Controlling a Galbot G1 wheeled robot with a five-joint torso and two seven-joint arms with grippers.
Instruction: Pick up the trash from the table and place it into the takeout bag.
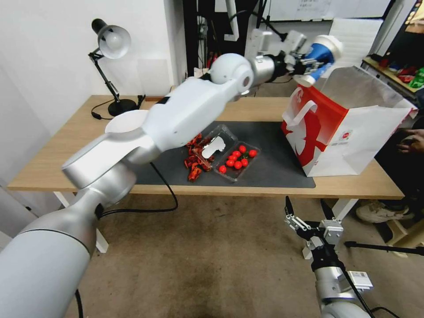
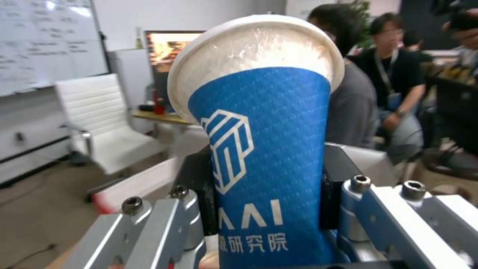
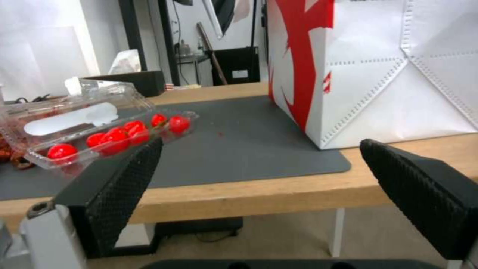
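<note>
My left gripper point(image 1: 309, 66) is shut on a blue-and-white paper cup point(image 1: 321, 56), held tilted in the air just above the far left rim of the takeout bag point(image 1: 340, 132). The left wrist view has the cup point(image 2: 264, 149) squeezed between the two fingers point(image 2: 338, 172), its white rim pointing away. The red-and-white bag stands open on the right end of the table point(image 1: 66, 150), silvery lining showing. Crumpled red trash point(image 1: 194, 163) lies on the dark mat point(image 1: 274, 168). My right gripper point(image 1: 309, 210) hangs open in front of the table's front edge, facing the bag point(image 3: 388, 74).
A clear clamshell box of cherry tomatoes point(image 1: 236, 160) lies open on the mat beside the red trash. A desk lamp point(image 1: 110, 48) stands at the table's far left corner. A person's hand point(image 1: 413, 139) rests just right of the bag. A cable droops off my left arm.
</note>
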